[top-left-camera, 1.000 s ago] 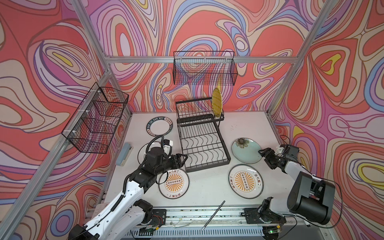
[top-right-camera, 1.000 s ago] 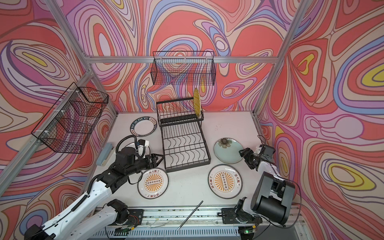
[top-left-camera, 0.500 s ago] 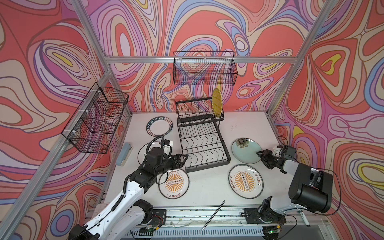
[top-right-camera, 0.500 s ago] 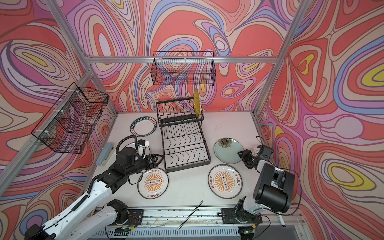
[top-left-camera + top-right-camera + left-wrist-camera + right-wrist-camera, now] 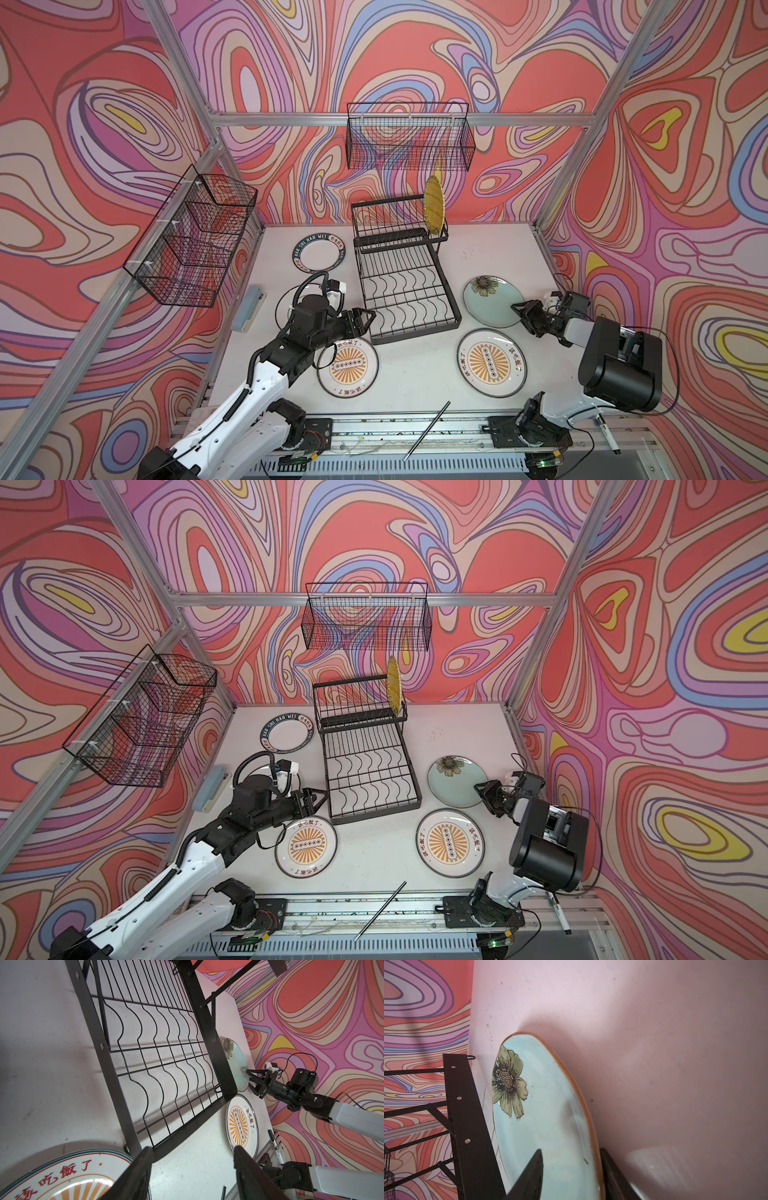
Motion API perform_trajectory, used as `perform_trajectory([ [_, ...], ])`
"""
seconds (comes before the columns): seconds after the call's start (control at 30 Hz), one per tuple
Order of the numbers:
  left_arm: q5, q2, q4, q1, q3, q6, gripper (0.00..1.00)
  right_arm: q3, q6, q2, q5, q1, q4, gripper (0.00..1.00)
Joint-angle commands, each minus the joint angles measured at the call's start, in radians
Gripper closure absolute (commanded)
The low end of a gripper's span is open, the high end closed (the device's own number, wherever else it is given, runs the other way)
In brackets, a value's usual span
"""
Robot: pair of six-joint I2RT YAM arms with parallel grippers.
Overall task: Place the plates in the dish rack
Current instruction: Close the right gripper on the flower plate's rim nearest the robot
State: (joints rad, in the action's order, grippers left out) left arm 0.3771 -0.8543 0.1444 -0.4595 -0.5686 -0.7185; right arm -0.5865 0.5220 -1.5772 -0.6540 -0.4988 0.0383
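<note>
left arm pose: the left arm [image 5: 266, 374] comes up from the lower left of both top views, its forearm slanting toward the centre. The left gripper [image 5: 371, 322] sits at the near left corner of the dish rack [image 5: 415, 333], over the far rim of the left sunburst plate [image 5: 348, 372].
left hand state: the fingers are spread wide with nothing between them [image 5: 193, 1151].
right arm pose: the right arm [image 5: 619, 365] rises at lower right and folds at a bulky black elbow, with the forearm pointing left. The right gripper [image 5: 521, 318] is at the right rim of the pale green plate [image 5: 492, 301].
right hand state: one finger lies over the plate's face and the other outside its rim [image 5: 571, 1152]; I cannot tell whether they pinch it.
plates, count: six.
in the rack: one, the yellow plate [image 5: 433, 208], on edge at the right end of the upper tier.
on the table [image 5: 478, 257]: five.
- lettered plate [image 5: 319, 257], left of the rack
- dark-ringed plate [image 5: 284, 300], mostly hidden under the left arm
- pale green plate, right of the rack
- left sunburst plate
- right sunburst plate [image 5: 491, 368], lower right of centre
racks, count: one, at centre; its lower tray is bare.
mesh baskets, count: two [image 5: 409, 141] [image 5: 191, 241].
</note>
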Motion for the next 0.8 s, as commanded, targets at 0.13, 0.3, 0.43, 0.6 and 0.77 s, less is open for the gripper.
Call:
perform_trajectory([
  [0.13,-0.001,-0.002,-0.028,-0.006,0.008,-0.009,0.35,0.020,0.029,-0.042,-0.029,-0.004,0.074,0.59],
  [0.3,0.006,-0.020,-0.039,-0.006,0.007,-0.012,0.35,0.021,0.033,-0.074,-0.038,-0.004,0.096,0.62],
  [0.43,0.005,-0.020,-0.041,-0.006,0.008,-0.012,0.35,0.031,0.038,-0.091,-0.040,-0.004,0.115,0.65],
  [0.6,0.003,-0.017,-0.039,-0.005,0.009,-0.012,0.35,0.031,0.038,-0.099,-0.044,-0.004,0.121,0.69],
  [0.77,0.002,-0.015,-0.037,-0.006,0.010,-0.012,0.35,0.033,0.037,-0.095,-0.040,-0.004,0.120,0.73],
])
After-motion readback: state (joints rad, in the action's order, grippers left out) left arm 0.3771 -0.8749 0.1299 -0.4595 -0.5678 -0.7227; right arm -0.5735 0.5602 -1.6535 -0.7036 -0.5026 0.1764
